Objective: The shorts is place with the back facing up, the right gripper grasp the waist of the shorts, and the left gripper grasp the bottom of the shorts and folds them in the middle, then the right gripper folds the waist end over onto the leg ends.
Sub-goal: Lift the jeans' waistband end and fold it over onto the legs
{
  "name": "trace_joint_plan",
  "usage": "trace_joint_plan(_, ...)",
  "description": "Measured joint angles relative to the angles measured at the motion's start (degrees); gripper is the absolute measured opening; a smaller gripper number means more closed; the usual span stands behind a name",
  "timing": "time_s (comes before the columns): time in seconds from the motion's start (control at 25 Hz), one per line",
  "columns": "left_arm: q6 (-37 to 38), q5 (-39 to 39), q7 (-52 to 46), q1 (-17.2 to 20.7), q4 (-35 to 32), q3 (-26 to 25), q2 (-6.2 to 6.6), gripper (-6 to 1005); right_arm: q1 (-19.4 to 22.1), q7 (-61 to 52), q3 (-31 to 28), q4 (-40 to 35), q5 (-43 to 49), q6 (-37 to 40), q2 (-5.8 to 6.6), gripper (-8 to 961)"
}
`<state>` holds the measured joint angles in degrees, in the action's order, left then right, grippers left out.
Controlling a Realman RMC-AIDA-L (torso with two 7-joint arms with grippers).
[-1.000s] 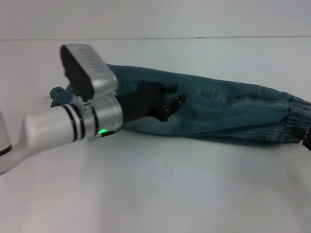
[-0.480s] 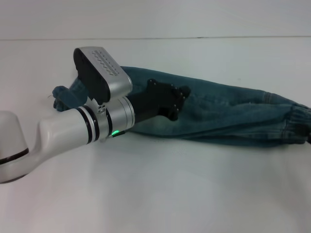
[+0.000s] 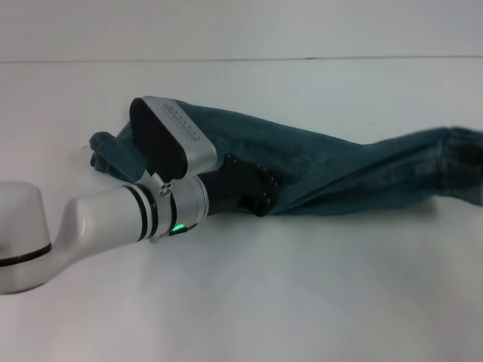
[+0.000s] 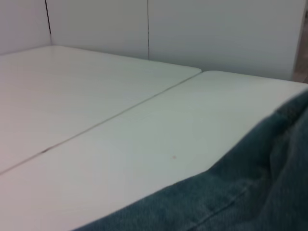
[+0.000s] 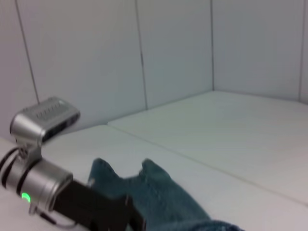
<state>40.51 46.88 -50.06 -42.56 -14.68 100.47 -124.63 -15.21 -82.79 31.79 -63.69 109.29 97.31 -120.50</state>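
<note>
The blue-green denim shorts [image 3: 339,170] lie folded lengthwise in a long strip across the white table [image 3: 302,302]. Their leg ends [image 3: 106,147] rest at the left. The waist end [image 3: 460,162] at the right edge is raised off the table and blurred. My left gripper [image 3: 266,202] presses low on the near edge of the strip, around its middle, behind the silver wrist with the green light [image 3: 177,226]. The right wrist view looks along the shorts [image 5: 154,192] toward the left gripper [image 5: 130,216]. Denim [image 4: 250,192] fills a corner of the left wrist view. The right gripper just shows at the right edge.
A seam [image 4: 110,118] runs between the two white table tops. Pale wall panels [image 5: 168,53] stand behind the table. The white left arm [image 3: 45,234] crosses the near left part of the table.
The left gripper has come down from above the shorts to their near edge. The waist end at the right has lifted off the table and pulled the strip taut.
</note>
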Motion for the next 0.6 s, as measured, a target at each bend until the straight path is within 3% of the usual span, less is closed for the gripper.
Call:
trace_joint_plan(0.16, 0.53, -0.05, -1.02, 1.25, -0.9, 1.08, 0.0, 15, -2.05, -2.6, 2.82, -3.54, -2.16, -1.2, 0.18, 50)
trace_joint_plan(0.4, 1.99, -0.12, -1.41, 3.65, -2.92, 2.31, 0.0, 16, -9.09, -4.47, 6.57, -4.0, -2.38, -5.48, 0.65, 51)
trace_joint_plan(0.6, 3.67, -2.33, -1.06, 4.94, -3.04, 1.83, 0.0, 16, -15.33, -5.02, 15.26, -2.25, -1.93, -11.66, 0.73, 51)
